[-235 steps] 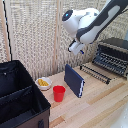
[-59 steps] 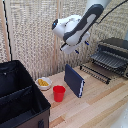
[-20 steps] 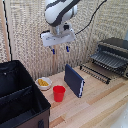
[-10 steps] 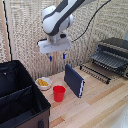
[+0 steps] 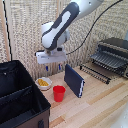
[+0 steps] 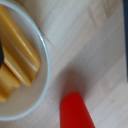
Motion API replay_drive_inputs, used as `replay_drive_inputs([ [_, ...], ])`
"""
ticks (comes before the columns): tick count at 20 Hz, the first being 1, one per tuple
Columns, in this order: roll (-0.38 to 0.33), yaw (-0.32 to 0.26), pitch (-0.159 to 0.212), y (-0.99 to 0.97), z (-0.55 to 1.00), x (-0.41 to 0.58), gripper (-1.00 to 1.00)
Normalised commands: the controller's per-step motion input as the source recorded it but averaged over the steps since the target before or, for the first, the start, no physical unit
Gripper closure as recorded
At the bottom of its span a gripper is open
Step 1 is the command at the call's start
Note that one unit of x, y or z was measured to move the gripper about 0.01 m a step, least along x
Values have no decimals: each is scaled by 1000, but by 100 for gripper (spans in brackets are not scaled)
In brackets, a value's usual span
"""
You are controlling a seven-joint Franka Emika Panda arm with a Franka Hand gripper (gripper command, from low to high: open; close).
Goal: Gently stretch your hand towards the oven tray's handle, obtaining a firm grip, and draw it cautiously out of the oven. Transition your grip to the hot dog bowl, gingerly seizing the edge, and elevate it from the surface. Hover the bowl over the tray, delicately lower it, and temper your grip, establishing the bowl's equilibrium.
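The end effector (image 5: 52, 66) hangs above the hot dog bowl (image 5: 44, 82), its two fingers pointing down with a gap between them, released and holding nothing; the bowl sits on the wooden bench (image 5: 95, 105) near the exterior view's left, just beside the black fabric case (image 5: 20, 100) and close to the red cup (image 5: 59, 93); in the wrist view the bowl (image 6: 42, 60) shows a pale rim and yellow-orange food (image 6: 20, 50), with the red cup (image 6: 77, 112) near it but apart; a dark blue flat box (image 5: 74, 80) stands upright on the bench beside the cup; the oven (image 5: 114, 52) stands well apart at the exterior view's right, its slatted oven tray (image 5: 107, 61) drawn out at the front; a black wire rack (image 5: 95, 73) lies before it.
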Motion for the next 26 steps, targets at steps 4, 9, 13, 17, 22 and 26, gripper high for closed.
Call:
replay_drive_inputs([
  [4, 65, 0, -56, 290, -455, 120, -100],
  [9, 43, 0, 0, 295, -306, 67, -100],
  [13, 3, 0, 2, 312, -124, 1, -100],
  [17, 7, 14, 4, 135, -56, 4, 100],
  [22, 8, 37, 2, 0, -6, -4, 100],
  [26, 0, 48, 0, 0, 0, -12, 100],
])
